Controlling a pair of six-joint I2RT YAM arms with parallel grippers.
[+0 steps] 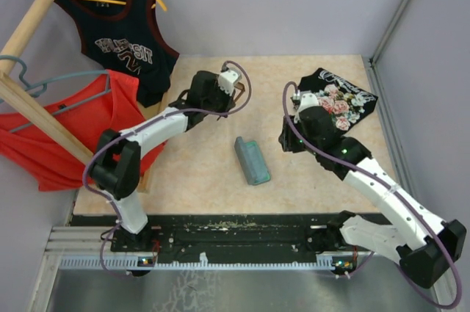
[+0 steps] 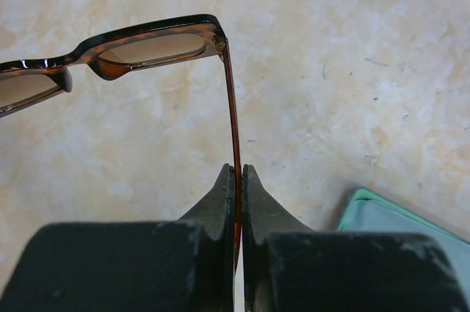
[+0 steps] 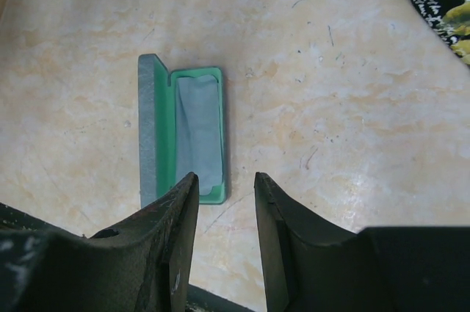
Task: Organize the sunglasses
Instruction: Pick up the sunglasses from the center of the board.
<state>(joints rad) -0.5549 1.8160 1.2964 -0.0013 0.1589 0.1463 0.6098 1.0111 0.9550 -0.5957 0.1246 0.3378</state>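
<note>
The sunglasses (image 2: 147, 33) are brown and thick-framed, with tinted lenses. My left gripper (image 2: 237, 169) is shut on one slim temple arm (image 2: 232, 99) and holds them above the table, the front frame away from me. In the top view the left gripper (image 1: 213, 95) is at the back left of the table; a small brown piece of the glasses shows there. The open case (image 3: 183, 132) lies on the table, green inside, with a light blue cloth (image 3: 198, 121) in it. It also shows in the top view (image 1: 252, 160). My right gripper (image 3: 224, 176) is open and empty, just right of the case.
A black floral shirt (image 1: 341, 99) lies at the back right. A wooden rack (image 1: 40, 11) with a black jersey (image 1: 121, 33) and a red shirt (image 1: 66, 128) stands at the left. A metal rail (image 1: 220, 253) runs along the near edge.
</note>
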